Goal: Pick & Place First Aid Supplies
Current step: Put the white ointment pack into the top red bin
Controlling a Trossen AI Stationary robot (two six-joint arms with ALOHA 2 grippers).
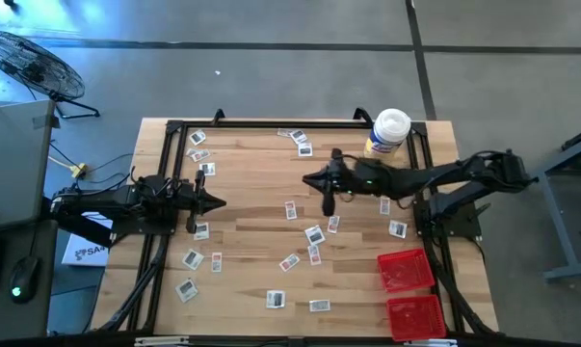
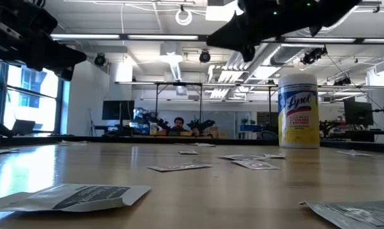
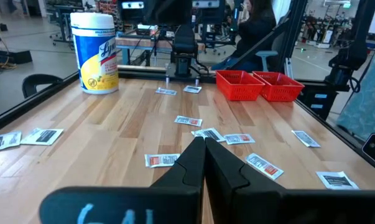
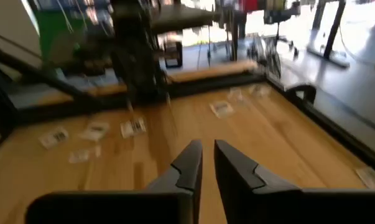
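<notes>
The packets (image 1: 314, 234) lie flat and scattered over most of the worktop (image 1: 251, 207), a few by the far edge, a loose cluster near the middle and more toward the near edge and the left side. None is in a tray and none is held, so the sorting seems to be at its start or between picks.

Two red trays (image 1: 406, 270) sit side by side along the right edge near the near corner, open and within the right arm's reach, the likely drop place for the packets. A jar (image 1: 387, 133) with a white lid stands upright at the far right corner, out of the way of the packets.

The right gripper (image 1: 328, 204) hangs above the middle of the worktop, beyond the central cluster and clear of the surface. In its wrist view its fingers (image 4: 186, 163) stand slightly apart with nothing between them, which suits a descent onto a flat packet.

The left gripper (image 1: 218, 202) waits by the left side, pointing toward the middle, its fingers (image 3: 193, 163) pressed together and empty; it looks parked to leave the middle free for the other arm.
</notes>
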